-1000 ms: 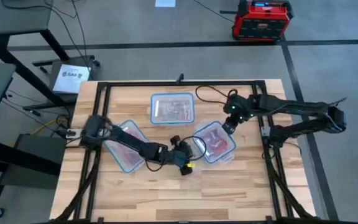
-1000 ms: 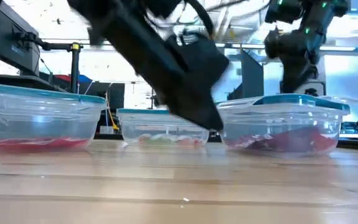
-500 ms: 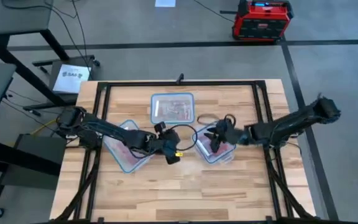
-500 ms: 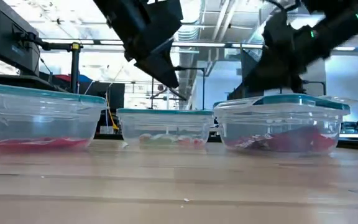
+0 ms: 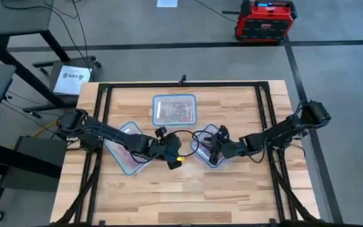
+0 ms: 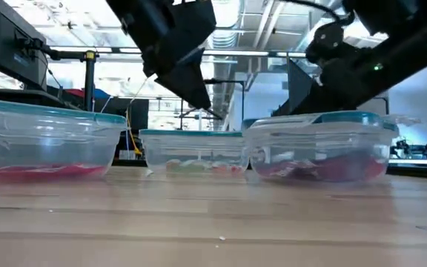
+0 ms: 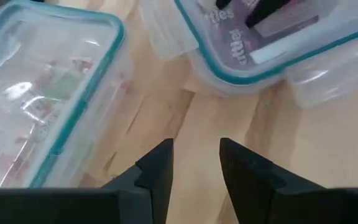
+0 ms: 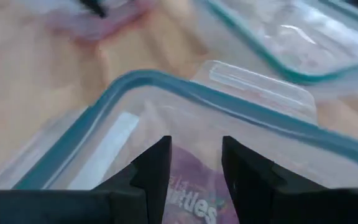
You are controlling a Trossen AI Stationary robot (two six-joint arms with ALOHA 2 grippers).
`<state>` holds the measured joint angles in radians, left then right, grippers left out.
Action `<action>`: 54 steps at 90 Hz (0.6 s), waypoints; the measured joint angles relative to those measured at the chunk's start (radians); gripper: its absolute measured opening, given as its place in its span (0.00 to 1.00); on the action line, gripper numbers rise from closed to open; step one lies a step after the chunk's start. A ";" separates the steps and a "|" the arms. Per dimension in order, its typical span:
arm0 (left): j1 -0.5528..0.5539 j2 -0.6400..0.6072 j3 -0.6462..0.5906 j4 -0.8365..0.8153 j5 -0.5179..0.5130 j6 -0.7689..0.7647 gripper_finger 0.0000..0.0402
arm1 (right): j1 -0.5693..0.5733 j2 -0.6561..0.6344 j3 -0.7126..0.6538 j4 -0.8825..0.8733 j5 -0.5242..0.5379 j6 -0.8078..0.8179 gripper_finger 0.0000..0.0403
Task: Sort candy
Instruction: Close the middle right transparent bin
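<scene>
High view: both grippers, left (image 5: 174,157) and right (image 5: 214,146), jaws slightly apart, flank containers (image 5: 174,110) of candy (image 5: 180,112).

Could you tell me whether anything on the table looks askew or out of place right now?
Two containers sit skewed: the left container and right container lie angled to the table edges, while the middle container sits square. No candy appears spilled.

Even, bright overhead light; the low view is backlit by ceiling lamps, arms in silhouette; the right wrist view blurs past the jaws
</scene>
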<state>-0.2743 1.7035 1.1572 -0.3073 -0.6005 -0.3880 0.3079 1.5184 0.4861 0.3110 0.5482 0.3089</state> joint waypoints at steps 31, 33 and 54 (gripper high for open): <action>-0.019 0.000 0.000 0.006 0.016 -0.016 0.29 | -0.048 -0.198 -0.015 -0.268 0.044 0.205 0.32; -0.019 0.000 0.000 0.006 0.016 -0.018 0.29 | -0.051 -0.210 -0.015 -0.297 0.052 0.232 0.31; -0.014 0.000 0.000 0.025 0.015 -0.020 0.29 | -0.036 -0.308 0.001 -0.417 0.089 0.269 0.28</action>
<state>-0.2878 1.7035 1.1572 -0.2823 -0.5850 -0.4076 0.2718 1.2100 0.4870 -0.1056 0.6372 0.5776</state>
